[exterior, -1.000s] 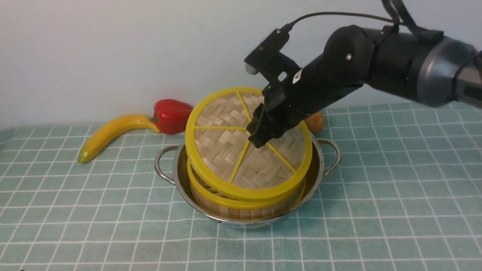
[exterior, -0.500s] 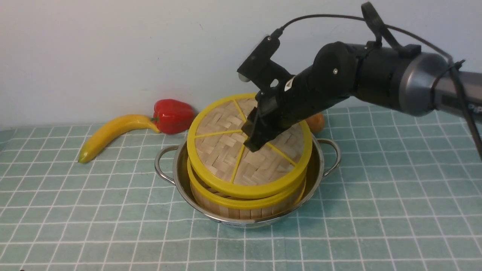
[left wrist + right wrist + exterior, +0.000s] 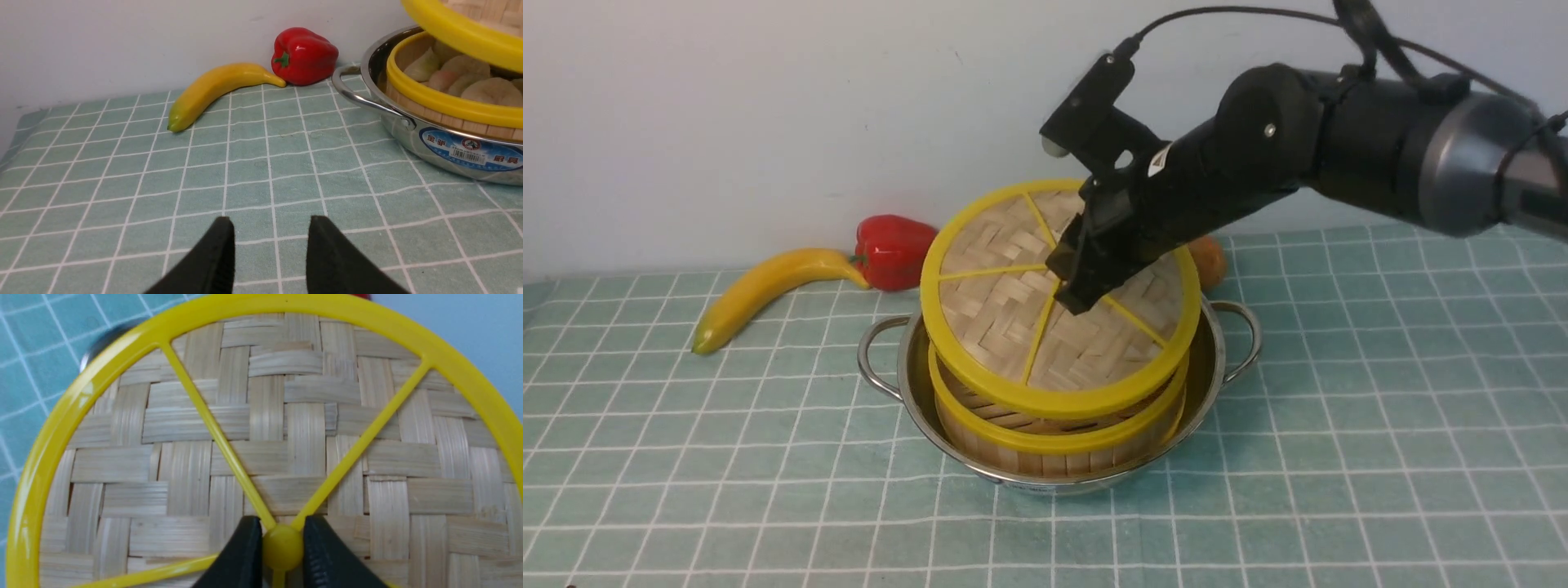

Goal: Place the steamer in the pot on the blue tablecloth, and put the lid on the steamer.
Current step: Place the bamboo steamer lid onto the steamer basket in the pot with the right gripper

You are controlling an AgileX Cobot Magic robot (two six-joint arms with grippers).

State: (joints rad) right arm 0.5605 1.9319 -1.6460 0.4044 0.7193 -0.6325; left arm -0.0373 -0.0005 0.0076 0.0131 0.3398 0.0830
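Rises and tilts over the steamer [image 3: 1054, 445] since a moment ago: likely light, stiff lid [image 3: 1005, 327], right gripper [image 3: 282, 524] clamped on its slick hub [image 3: 282, 549], left gripper [image 3: 270, 222] parted.

Bare tablecloth [image 3: 686, 457] lies left and front of the pot [image 3: 913, 392]; banana [image 3: 768, 286] and pepper [image 3: 894, 249] block behind-left.

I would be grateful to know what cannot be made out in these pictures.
- Front view: the right arm hides most of the orange round thing behind the pot; its kind is unclear.
- Front view: the lid covers what lies in the steamer.
- Left wrist view: the pot's label print is too small to read.
- Right wrist view: the lid, gripped by the right tool, fills the frame and hides the steamer.
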